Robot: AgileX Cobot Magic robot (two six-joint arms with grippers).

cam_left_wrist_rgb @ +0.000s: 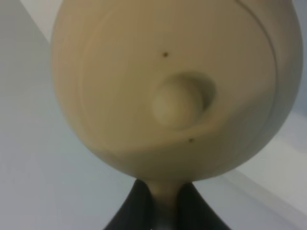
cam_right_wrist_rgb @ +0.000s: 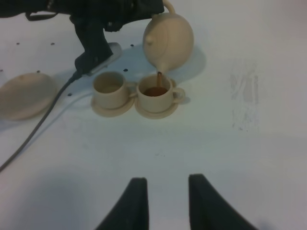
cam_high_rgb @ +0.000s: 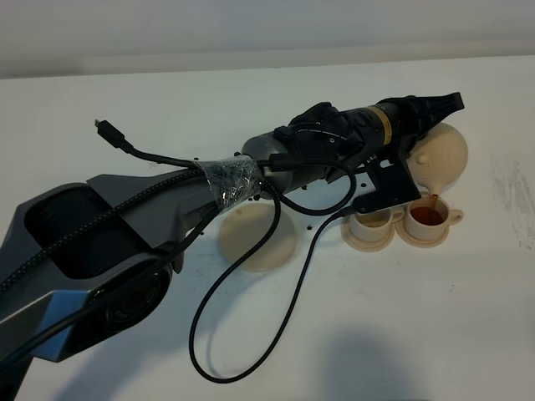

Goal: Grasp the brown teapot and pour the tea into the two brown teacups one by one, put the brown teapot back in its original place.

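The brown teapot (cam_high_rgb: 443,154) (cam_left_wrist_rgb: 163,86) (cam_right_wrist_rgb: 170,38) hangs tilted, spout down, over the right one of the two brown teacups (cam_high_rgb: 428,219) (cam_right_wrist_rgb: 154,93). My left gripper (cam_high_rgb: 447,109) (cam_left_wrist_rgb: 163,211) is shut on its handle. A thin stream of tea (cam_high_rgb: 433,200) (cam_right_wrist_rgb: 159,76) falls into that cup, which holds dark liquid. The left cup (cam_high_rgb: 374,221) (cam_right_wrist_rgb: 109,86) stands beside it on its own saucer, and I see no dark liquid in it. The wide saucer, the original place (cam_high_rgb: 238,230) (cam_right_wrist_rgb: 24,96), lies bare to the left. My right gripper (cam_right_wrist_rgb: 166,184) hovers apart, nearer than the cups, jaws apart and holding nothing.
A black cable (cam_high_rgb: 251,276) from the left arm loops over the white table (cam_high_rgb: 401,334) and across the wide saucer's edge. The camera bracket (cam_high_rgb: 389,188) on the left wrist hangs close above the left cup. A faint scuffed patch (cam_right_wrist_rgb: 244,91) marks the table right of the cups.
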